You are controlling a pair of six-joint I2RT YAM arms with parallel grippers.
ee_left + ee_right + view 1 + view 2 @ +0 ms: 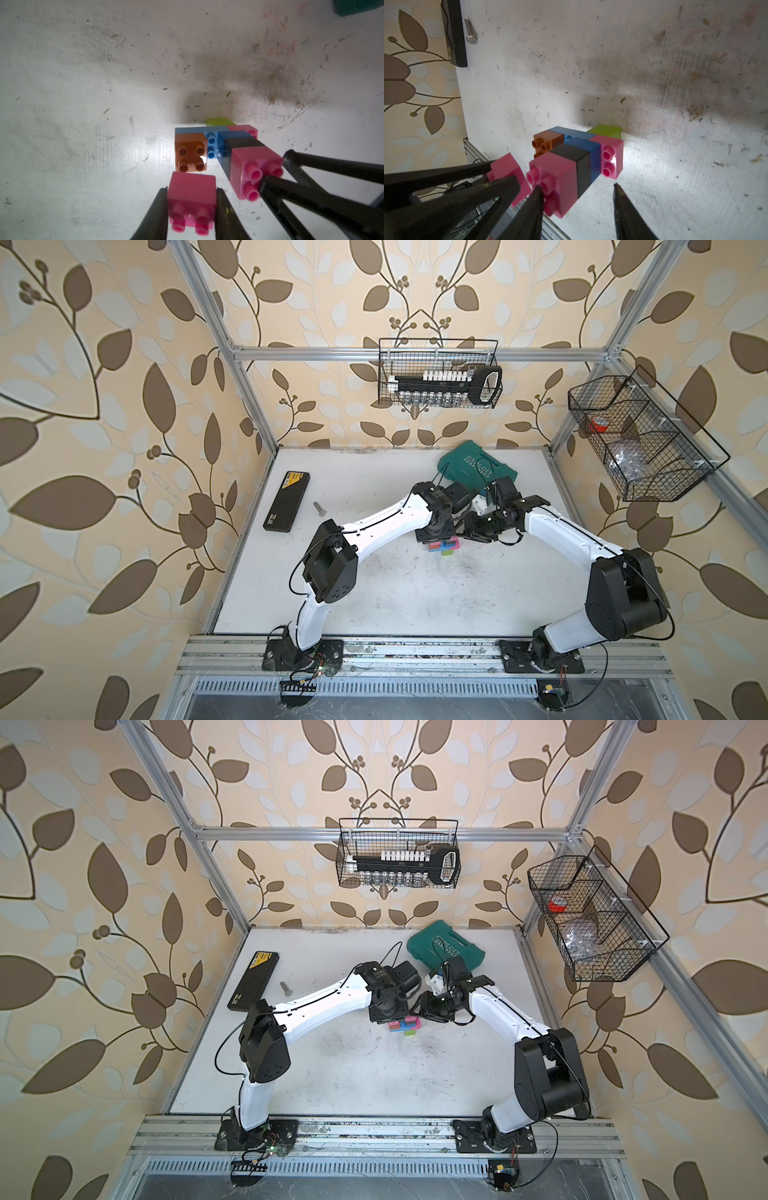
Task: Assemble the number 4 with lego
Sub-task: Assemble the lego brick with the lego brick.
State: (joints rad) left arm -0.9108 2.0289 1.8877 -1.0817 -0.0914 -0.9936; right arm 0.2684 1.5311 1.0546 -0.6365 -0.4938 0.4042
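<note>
Left jaws clamp loose pink brick (191, 193) by its smooth sides. Right jaws stand parted, holding nothing, at the number 4 (220, 141). Likely light, rigid, slick; joints could pop.

We're looking into a robot lab test cell, aluminium frame (415, 352) lined with leaf wallpaper (104, 406), two arms (386, 518) bolted to a rail (415, 649), wire baskets (436, 340) of tools (sockets (440, 375), tape (598, 423)) over a scuffed white table (374, 593).
</note>
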